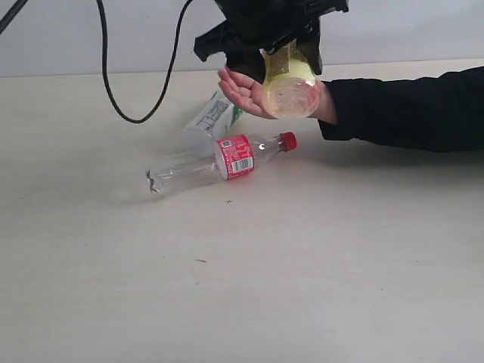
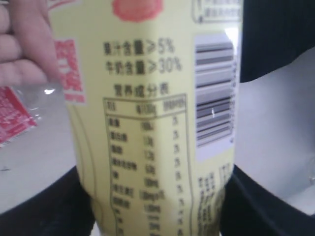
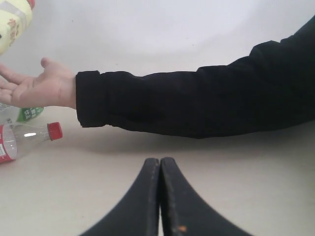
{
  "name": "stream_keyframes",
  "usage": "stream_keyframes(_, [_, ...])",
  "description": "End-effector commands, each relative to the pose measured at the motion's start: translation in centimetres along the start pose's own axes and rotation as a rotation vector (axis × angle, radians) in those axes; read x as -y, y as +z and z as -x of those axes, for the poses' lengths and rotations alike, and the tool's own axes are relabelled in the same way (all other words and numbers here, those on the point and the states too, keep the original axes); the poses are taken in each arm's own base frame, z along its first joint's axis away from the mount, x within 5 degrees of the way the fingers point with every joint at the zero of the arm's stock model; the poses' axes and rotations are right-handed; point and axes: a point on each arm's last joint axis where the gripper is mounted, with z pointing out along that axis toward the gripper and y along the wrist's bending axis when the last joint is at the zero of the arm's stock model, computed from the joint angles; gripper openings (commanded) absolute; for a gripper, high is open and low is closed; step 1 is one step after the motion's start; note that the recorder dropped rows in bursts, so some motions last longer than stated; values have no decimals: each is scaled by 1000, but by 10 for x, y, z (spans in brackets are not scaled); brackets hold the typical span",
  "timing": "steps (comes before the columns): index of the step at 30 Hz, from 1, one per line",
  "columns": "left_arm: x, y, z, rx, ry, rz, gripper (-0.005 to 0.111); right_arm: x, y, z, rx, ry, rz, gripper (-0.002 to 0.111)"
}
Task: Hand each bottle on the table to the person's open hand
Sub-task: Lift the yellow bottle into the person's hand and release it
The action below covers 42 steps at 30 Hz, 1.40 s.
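At upper centre, the yellow bottle (image 1: 289,89) is clamped by the left gripper (image 1: 286,60), tilted, just above the open hand (image 1: 243,92).

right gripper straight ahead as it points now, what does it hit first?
Likely the person's black sleeve, across the table; the right gripper is shut. Depth and height unclear.

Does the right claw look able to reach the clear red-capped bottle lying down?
Probably yes: only bare table lies between the right claw and the clear red-capped bottle, though the claw is shut.
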Motion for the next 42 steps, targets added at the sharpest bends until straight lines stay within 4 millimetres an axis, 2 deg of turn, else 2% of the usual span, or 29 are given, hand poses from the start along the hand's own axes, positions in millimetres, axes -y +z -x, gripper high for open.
stream_keyframes(1, [-9,14,17,25,-126,-133,0,0,0,-1,1,-6,-6,0])
stream_keyframes(8, [-20,26,31,155,-213,-72,0,0,0,-1,1,-6,-6,0])
stream_keyframes(13, [-29,30,34,200,-186,21,0,0,0,-1,1,-6,-6,0])
stream_keyframes(18, [-31,33,34,196,-222,28,0,0,0,-1,1,-6,-6,0])
stream_keyframes(26, [-42,60,33,156,-285,46,0,0,0,-1,1,-6,-6,0])
stream_keyframes(30, [-43,64,33,153,-288,40,1,0,0,-1,1,-6,-6,0])
stream_keyframes(32, [-42,63,34,162,-287,34,8,0,0,-1,1,-6,-6,0])
stream_keyframes(42, [-40,60,35,178,-286,22,66,0,0,-1,1,-6,-6,0])
